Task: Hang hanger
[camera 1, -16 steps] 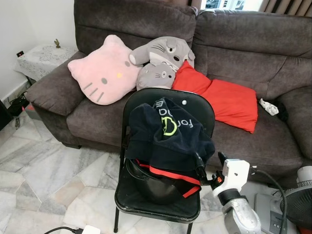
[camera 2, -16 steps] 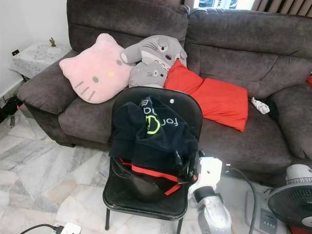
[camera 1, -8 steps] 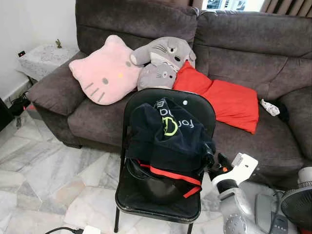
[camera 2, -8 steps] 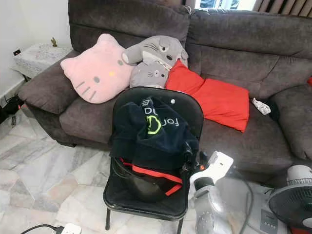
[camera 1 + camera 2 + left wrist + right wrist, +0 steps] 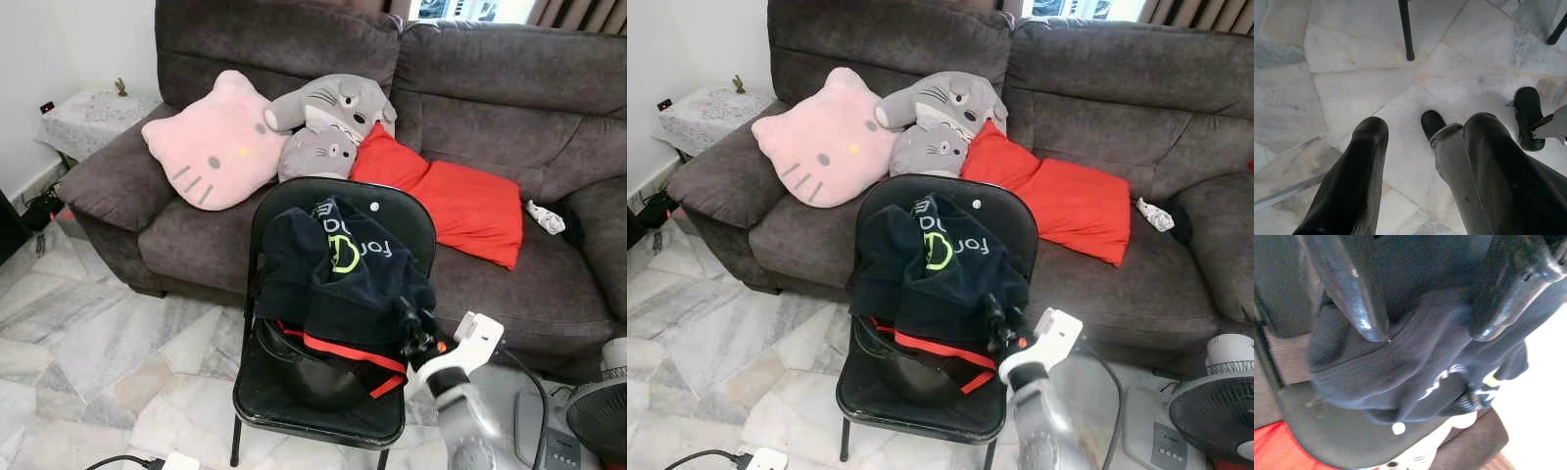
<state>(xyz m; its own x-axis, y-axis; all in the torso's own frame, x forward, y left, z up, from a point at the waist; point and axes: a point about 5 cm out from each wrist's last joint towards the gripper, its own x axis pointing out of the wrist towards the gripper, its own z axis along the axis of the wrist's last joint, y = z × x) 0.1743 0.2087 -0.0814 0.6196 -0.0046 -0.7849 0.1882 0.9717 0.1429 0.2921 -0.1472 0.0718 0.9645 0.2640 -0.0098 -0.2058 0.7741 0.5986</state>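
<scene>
A dark navy garment (image 5: 338, 279) with a green logo and red trim is draped over the back of a black folding chair (image 5: 392, 201), above a black rounded object (image 5: 313, 377) on the seat. I cannot make out a hanger. My right gripper (image 5: 407, 323) reaches up at the garment's lower right edge, beside the chair. In the right wrist view the gripper (image 5: 1430, 330) is open, its fingers pressed against the navy fabric (image 5: 1415, 367), which bulges between them. My left gripper (image 5: 1427, 122) hangs open over the marble floor.
A dark grey sofa (image 5: 490, 88) stands right behind the chair with a pink cat cushion (image 5: 211, 142), grey plush toys (image 5: 328, 122) and a red cushion (image 5: 460, 201). A fan (image 5: 598, 411) stands at the right. A side table (image 5: 88, 113) is at the left.
My right wrist has twisted and the gripper has lowered slightly, still at the garment's lower right edge. The garment has not visibly moved.
</scene>
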